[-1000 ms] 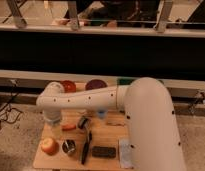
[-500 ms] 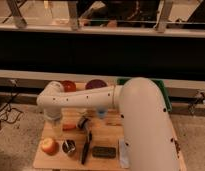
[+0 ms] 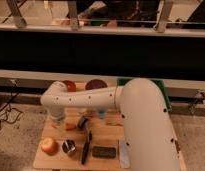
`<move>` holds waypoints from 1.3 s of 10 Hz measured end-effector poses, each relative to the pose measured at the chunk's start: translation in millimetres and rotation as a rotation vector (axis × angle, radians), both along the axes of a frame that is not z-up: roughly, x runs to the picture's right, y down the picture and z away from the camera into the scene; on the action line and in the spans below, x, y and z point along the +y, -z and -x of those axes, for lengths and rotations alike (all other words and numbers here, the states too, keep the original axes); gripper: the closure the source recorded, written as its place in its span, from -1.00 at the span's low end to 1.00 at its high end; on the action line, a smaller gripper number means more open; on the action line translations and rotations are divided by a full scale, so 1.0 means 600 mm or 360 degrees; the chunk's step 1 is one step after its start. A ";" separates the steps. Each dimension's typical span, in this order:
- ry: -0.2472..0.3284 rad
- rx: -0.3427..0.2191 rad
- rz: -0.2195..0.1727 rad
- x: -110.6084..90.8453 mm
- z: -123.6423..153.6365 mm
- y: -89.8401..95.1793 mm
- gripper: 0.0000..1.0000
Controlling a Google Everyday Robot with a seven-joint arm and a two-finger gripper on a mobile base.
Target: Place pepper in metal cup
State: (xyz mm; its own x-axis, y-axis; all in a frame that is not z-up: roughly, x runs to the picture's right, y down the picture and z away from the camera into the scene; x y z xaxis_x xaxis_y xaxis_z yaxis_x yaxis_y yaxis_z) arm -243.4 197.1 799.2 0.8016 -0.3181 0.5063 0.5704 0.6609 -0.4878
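Observation:
The pepper (image 3: pixel 71 126) is a small orange-red piece lying on the left part of the wooden table (image 3: pixel 112 131). The metal cup (image 3: pixel 69 147) stands upright near the front left, just in front of the pepper. My gripper (image 3: pixel 58 121) hangs down from the white arm (image 3: pixel 81 99) at the table's left edge, right beside the pepper on its left. I cannot tell whether it touches the pepper.
A yellow-red apple (image 3: pixel 48 146) sits left of the cup. A dark can (image 3: pixel 82 121), a long black object (image 3: pixel 86 147), a black block (image 3: pixel 103 151) and a pale flat object (image 3: pixel 124 152) lie nearby. Two bowls (image 3: pixel 96 85) and a green bin (image 3: pixel 165 95) stand at the back.
The arm's thick segment has swung a little to the left. The gripper stays low at the table's left side. The pepper and the cup have not moved.

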 end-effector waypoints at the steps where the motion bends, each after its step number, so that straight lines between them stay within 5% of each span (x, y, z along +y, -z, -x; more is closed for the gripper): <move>1: 0.0002 0.0000 0.0008 0.006 -0.003 -0.003 -0.60; 13: -0.0001 0.0016 0.0060 0.025 -0.003 -0.027 -0.60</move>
